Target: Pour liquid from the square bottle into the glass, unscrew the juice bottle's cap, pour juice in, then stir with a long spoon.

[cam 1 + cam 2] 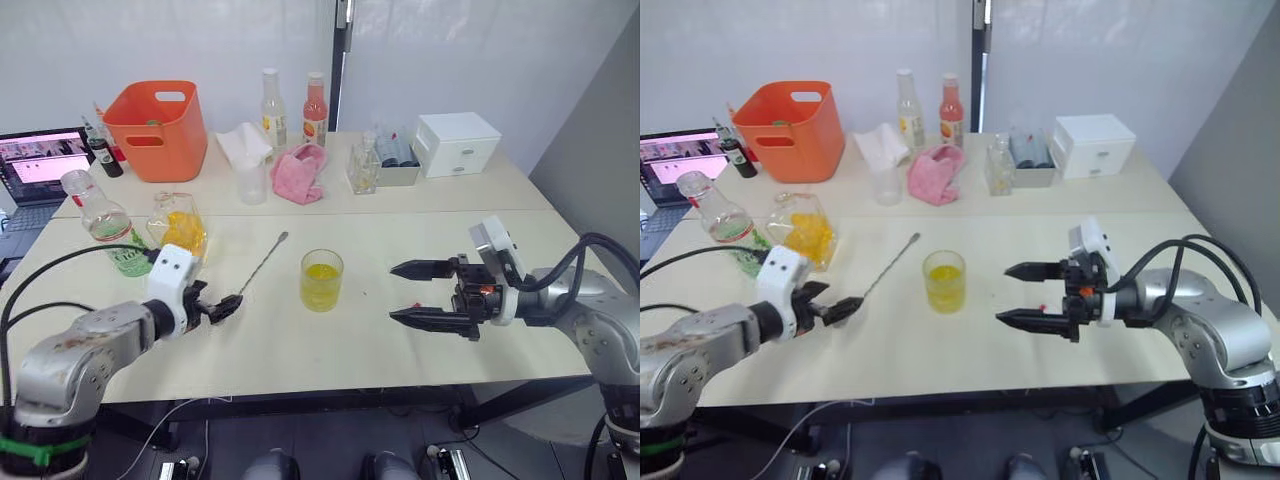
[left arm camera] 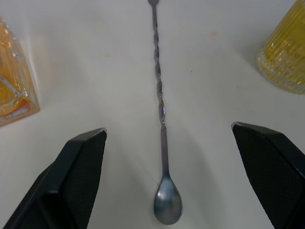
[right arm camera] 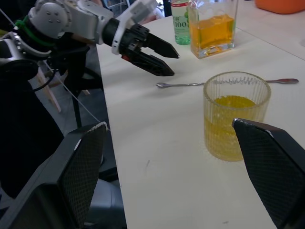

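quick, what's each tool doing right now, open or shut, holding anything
Left tool: open, holding nothing, fingers either side of the long spoon lying on the table.
Right tool: open, holding nothing, facing the glass.

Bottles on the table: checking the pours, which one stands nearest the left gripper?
The squat square glass decanter of orange liquid; the pale-labelled round plastic bottle stands beyond it.

The juice bottle (image 3: 181, 21) carried a pale label with green figures — "100" was legible in the right wrist view; the rest was too small to read.
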Controlling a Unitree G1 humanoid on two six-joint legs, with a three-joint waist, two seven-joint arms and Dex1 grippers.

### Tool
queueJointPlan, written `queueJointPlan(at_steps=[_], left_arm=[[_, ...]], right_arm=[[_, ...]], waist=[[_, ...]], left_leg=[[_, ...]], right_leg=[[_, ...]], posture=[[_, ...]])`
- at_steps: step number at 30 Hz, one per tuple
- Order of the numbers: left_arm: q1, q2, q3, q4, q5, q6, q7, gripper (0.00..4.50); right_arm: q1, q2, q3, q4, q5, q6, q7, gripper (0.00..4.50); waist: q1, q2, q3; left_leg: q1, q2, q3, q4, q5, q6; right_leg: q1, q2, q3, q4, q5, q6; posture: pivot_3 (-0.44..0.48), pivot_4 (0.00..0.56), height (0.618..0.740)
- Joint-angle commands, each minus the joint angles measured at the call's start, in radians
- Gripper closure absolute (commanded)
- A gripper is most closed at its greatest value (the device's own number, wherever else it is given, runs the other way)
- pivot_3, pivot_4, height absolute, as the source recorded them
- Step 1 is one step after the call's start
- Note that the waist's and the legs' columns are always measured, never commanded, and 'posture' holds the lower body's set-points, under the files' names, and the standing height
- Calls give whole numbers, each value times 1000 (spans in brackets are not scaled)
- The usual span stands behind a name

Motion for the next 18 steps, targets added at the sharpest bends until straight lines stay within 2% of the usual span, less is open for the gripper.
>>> queueJointPlan(at_steps=[1, 9, 10, 18], left_arm=[[-76, -15, -97, 45, 62, 63, 40, 65], [-168, -96, -210, 167, 156, 76, 60, 65], [-172, -100, -225, 177, 166, 76, 56, 642], [-161, -117, -218, 182, 179, 112, 13, 3259]], right_arm=[[-20, 7, -9, -25, 22, 2, 2, 0], [3, 22, -30, -60, 41, 13, -35, 0], [5, 23, -30, -63, 42, 12, -39, 0], [14, 24, -37, -79, 47, 9, -63, 0]], waist=[[3, 0, 0], [6, 0, 0], [6, 0, 0], [11, 0, 0]], left_leg=[[0, 0, 0, 0, 0, 0], [0, 0, 0, 0, 0, -1], [0, 0, 0, 0, 1, -1], [0, 0, 0, 1, 1, -1]], right_leg=[[0, 0, 0, 0, 0, 0], [0, 0, 0, 0, 0, 0], [0, 0, 0, 0, 0, 0], [0, -1, 0, 0, 0, 0]], posture=[[0, 150, 713], [0, 150, 713], [0, 150, 713], [0, 150, 713]])
